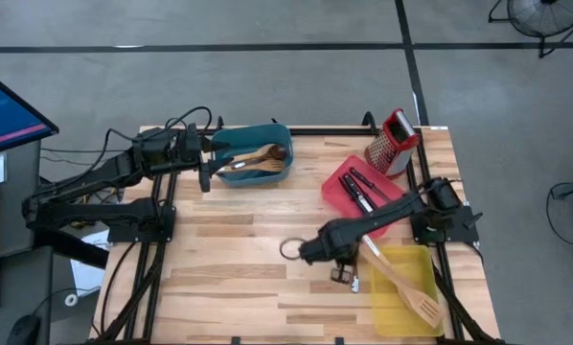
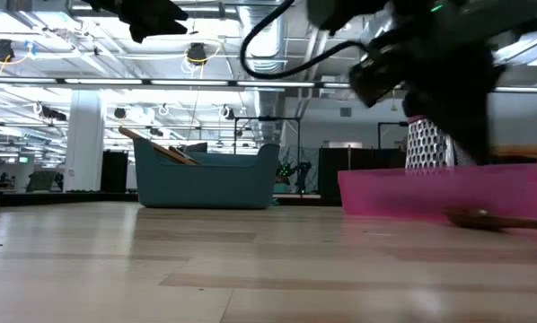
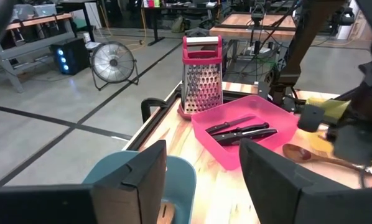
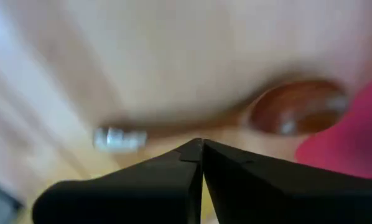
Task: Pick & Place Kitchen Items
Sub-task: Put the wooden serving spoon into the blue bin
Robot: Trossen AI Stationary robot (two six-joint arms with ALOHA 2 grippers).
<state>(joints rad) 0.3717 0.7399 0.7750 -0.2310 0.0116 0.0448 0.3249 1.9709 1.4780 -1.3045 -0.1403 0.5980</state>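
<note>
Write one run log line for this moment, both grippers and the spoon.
left gripper: open, above teal bin | right gripper: shut, empty, beside brown spoon | spoon: on table, near red bin

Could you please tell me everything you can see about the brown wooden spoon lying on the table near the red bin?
The brown wooden spoon has a glossy, dark reddish-brown oval bowl and a slim handle of the same wood, with a pale tag or label at its end. It lies flat on the pale wooden table, its bowl close beside the red bin, though contact cannot be judged. The right gripper hovers just above the handle, shut and not holding it.
</note>
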